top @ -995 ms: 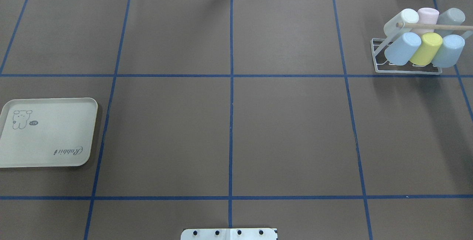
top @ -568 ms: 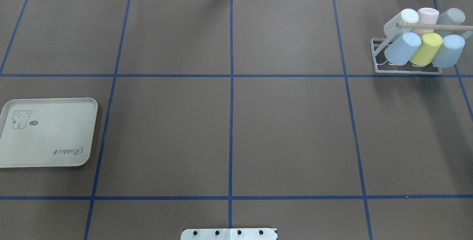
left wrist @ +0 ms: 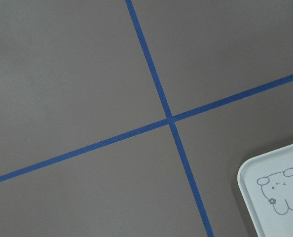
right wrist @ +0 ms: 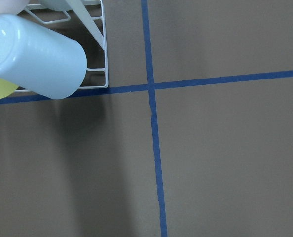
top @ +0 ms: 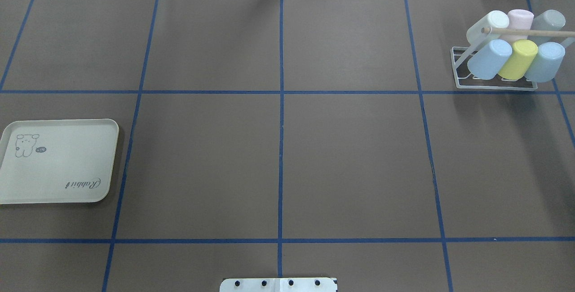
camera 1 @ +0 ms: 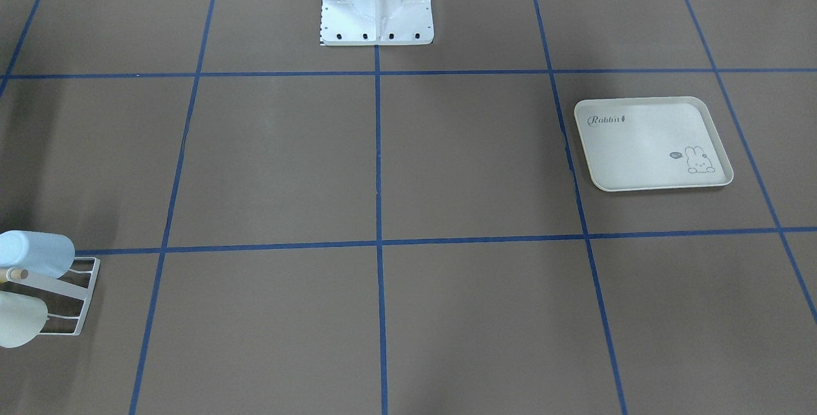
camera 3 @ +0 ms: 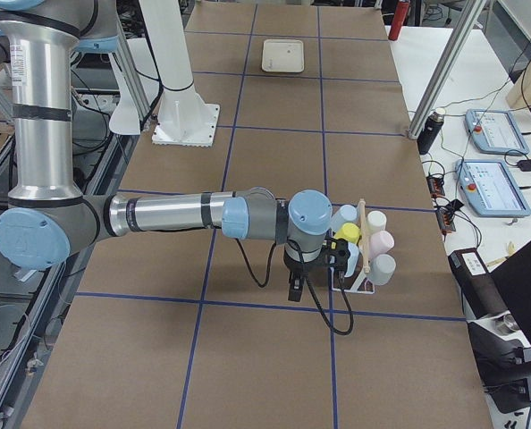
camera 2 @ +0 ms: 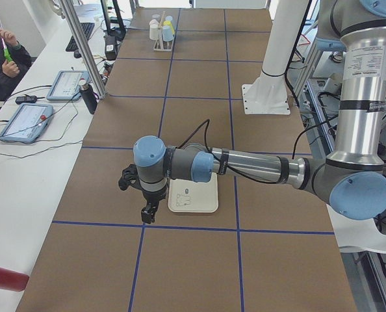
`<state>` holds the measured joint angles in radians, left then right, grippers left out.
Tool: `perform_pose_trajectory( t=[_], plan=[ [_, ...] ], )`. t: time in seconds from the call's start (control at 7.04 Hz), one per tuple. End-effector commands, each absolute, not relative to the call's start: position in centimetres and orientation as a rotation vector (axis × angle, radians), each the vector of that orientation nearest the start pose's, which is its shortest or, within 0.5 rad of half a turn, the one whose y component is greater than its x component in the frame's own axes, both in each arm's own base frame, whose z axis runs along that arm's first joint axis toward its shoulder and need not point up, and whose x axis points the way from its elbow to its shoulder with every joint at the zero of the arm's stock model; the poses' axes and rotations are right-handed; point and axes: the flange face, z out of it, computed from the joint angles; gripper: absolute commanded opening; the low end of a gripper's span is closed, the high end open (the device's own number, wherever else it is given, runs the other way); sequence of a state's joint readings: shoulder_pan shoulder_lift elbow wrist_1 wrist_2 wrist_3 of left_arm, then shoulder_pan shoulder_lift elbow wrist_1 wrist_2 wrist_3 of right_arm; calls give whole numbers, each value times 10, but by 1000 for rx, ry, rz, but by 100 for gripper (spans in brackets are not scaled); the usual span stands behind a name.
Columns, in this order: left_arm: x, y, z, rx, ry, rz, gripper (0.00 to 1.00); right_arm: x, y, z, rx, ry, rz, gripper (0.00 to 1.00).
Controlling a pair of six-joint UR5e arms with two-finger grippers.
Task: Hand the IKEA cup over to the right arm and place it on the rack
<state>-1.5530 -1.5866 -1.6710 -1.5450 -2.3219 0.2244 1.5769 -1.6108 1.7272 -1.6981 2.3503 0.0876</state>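
The white wire rack [top: 494, 86] stands at the table's far right with a wooden rod [top: 530, 33] across its top. Several pastel IKEA cups hang tilted on it, among them a light blue cup [top: 489, 58], a yellow cup [top: 519, 58] and a pink cup [top: 520, 20]. The right wrist view shows the light blue cup [right wrist: 38, 57] on the rack's corner [right wrist: 104, 59]. My right gripper [camera 3: 294, 288] hangs just beside the rack [camera 3: 364, 286]. My left gripper [camera 2: 147, 211] hangs beside the tray. Whether either is open or shut, I cannot tell.
A cream rabbit-print tray [top: 58, 161] lies flat at the table's left edge, also in the left wrist view as a tray corner [left wrist: 274, 197]. The robot's white base [camera 1: 376, 6] stands upright at the middle of the table's edge. Blue tape lines cross the brown table. A person sits beyond the table's edge [camera 2: 1, 62].
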Motion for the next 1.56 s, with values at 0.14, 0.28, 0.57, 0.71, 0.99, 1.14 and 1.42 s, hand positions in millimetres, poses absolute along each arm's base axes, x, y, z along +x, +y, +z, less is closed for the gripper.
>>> perform_pose_trajectory(
  t=[0.14, 0.28, 0.57, 0.71, 0.99, 1.14, 1.42],
  plan=[
    [-52, -498, 608, 155, 806, 256, 100, 65, -471, 614, -44, -778, 92, 100],
    [-52, -498, 610, 149, 806, 252, 100, 66, -471, 614, -43, -778, 94, 100],
    [-52, -498, 615, 138, 808, 245, 100, 66, -471, 615, -47, -778, 96, 100],
    [-51, -499, 616, 134, 807, 242, 100, 66, -470, 616, -48, -778, 95, 100],
    [-51, -499, 616, 133, 804, 244, 100, 65, -470, 619, -57, -779, 100, 100],
    [-51, -499, 617, 133, 803, 244, 100, 66, -470, 622, -61, -779, 102, 100],
    [-51, -499, 617, 133, 803, 244, 100, 65, -471, 620, -56, -779, 98, 100]
  ],
)
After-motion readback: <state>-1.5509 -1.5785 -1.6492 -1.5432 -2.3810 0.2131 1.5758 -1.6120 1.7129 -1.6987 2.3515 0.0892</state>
